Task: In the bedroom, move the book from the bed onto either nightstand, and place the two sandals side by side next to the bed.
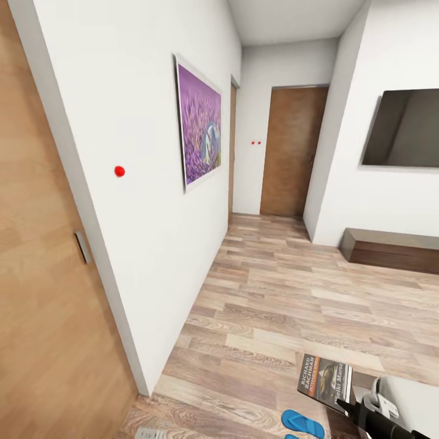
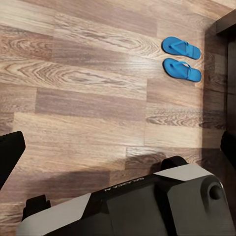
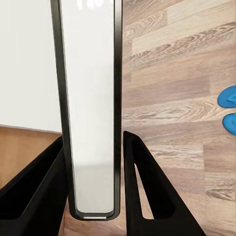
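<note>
Right gripper [image 3: 93, 167] is clamped on the book [image 1: 325, 380], seen edge-on between its fingers; in the head view the book sits at lower right. Left gripper [image 2: 118, 152]: jaws wide, empty. Sandals [image 2: 181, 59] lie side by side on the wood floor [image 1: 292, 305], upper right of the left wrist view. Open floor runs ahead to a door [image 1: 292, 152]; wall [image 1: 140, 231] close on the left, low bench [image 1: 390, 250] at right.
</note>
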Available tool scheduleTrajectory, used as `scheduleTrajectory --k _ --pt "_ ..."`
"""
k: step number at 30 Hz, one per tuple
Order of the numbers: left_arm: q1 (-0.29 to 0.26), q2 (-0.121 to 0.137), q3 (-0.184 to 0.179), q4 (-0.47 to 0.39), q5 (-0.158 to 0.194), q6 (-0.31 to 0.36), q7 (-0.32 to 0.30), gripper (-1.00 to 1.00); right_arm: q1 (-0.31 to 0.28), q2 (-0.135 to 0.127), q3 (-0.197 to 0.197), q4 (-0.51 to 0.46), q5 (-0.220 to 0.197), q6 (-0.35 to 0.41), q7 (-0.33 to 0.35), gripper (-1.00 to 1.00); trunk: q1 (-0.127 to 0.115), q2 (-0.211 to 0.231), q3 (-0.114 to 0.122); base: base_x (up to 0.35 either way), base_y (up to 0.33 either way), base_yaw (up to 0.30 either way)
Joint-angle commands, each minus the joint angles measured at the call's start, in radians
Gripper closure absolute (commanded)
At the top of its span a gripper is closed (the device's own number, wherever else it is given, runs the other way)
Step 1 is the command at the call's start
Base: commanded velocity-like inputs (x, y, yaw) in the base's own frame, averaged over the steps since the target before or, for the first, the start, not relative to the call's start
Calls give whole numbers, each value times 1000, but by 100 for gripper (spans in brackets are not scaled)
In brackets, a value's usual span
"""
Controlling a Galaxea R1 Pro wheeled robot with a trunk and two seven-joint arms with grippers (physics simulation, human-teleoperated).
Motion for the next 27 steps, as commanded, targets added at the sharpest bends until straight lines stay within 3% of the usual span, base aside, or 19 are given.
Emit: scheduleTrajectory --k 1,17,27 --pt "-1 0 -9 1 7 -4 -3 -100 -1 0 -3 0 -7 11 3 100 1 -2 -3 0 0 0" --pt "-1 0 -9 1 7 -4 -3 -100 -1 0 -3 0 -7 11 2 100 1 -2 -4 242 80 0" --pt "-1 0 -9 1 7 -4 -3 -100 -1 0 -3 0 -7 11 2 100 1 -2 -4 114 20 0"
